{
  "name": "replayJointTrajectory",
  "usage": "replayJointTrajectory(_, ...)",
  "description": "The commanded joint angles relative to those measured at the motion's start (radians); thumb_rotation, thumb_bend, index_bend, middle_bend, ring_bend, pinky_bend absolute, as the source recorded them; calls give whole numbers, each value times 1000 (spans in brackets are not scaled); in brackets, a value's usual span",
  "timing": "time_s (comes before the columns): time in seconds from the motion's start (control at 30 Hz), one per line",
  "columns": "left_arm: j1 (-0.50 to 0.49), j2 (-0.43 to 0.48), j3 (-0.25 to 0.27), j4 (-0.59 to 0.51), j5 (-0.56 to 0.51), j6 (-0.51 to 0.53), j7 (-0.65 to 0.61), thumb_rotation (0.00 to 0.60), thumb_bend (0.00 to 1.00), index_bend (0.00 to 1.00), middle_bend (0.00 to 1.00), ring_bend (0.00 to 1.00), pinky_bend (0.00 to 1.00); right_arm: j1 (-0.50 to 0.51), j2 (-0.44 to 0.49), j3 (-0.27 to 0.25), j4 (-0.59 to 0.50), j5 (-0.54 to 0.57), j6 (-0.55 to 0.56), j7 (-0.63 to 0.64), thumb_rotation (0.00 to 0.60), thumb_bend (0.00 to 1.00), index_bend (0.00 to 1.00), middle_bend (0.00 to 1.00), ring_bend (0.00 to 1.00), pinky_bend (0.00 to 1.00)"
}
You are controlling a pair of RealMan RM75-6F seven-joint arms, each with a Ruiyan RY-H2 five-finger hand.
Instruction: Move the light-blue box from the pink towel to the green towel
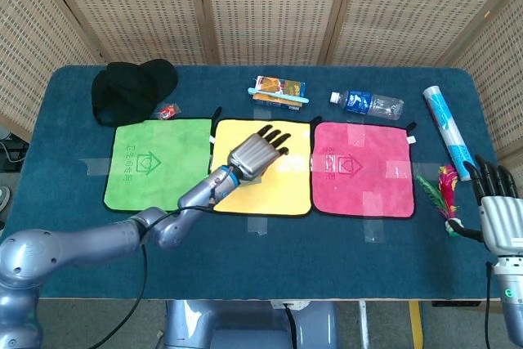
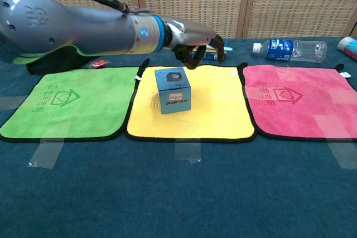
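Chest view shows, from left to right, the green towel (image 2: 64, 104), the yellow towel (image 2: 217, 112) and the pink towel (image 2: 298, 101), laid side by side on the table (image 2: 178, 193). The light-blue box (image 2: 172, 90) stands upright on the left part of the yellow towel, near the green one and well apart from the pink one. The left hand (image 2: 196, 42) hovers above and just beyond the box, a little to its right, not touching it; its fingers curl downward with nothing in them, spread enough to count as unclosed. The left forearm reaches in from the left, over the near right corner of the green towel. In the head view the left hand (image 1: 257, 153) covers the box from above. The right hand (image 1: 500, 217) rests far right, fingers extended and empty, well apart from the box, so the left looks better placed to grasp.
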Motion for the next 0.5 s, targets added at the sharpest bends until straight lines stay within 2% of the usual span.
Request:
replayJointTrajectory(0.03, -30, -44, 37, 44, -53, -22, 7, 600, 1000, 284, 98, 122, 134, -6, 1, 10, 7, 2, -10, 12, 600, 0, 0, 0, 0, 0)
replayJointTrajectory(0.13, -35, -54, 61, 60, -71, -33, -2, 600, 1000, 328, 137, 166, 189, -12, 0, 19, 10, 0, -16, 15, 600, 0, 0, 0, 0, 0)
replayJointTrajectory(0.23, -38, -60, 92, 72, -70, -24, 1, 600, 1000, 370, 182, 205, 196, -17, -1, 29, 12, -3, -23, 12, 600, 0, 0, 0, 0, 0)
replayJointTrajectory(0.5, -30, -31, 125, 40, -52, 5, -12, 600, 1000, 488, 303, 305, 214, -28, -6, 50, 12, -8, -28, 5, 600, 0, 0, 0, 0, 0)
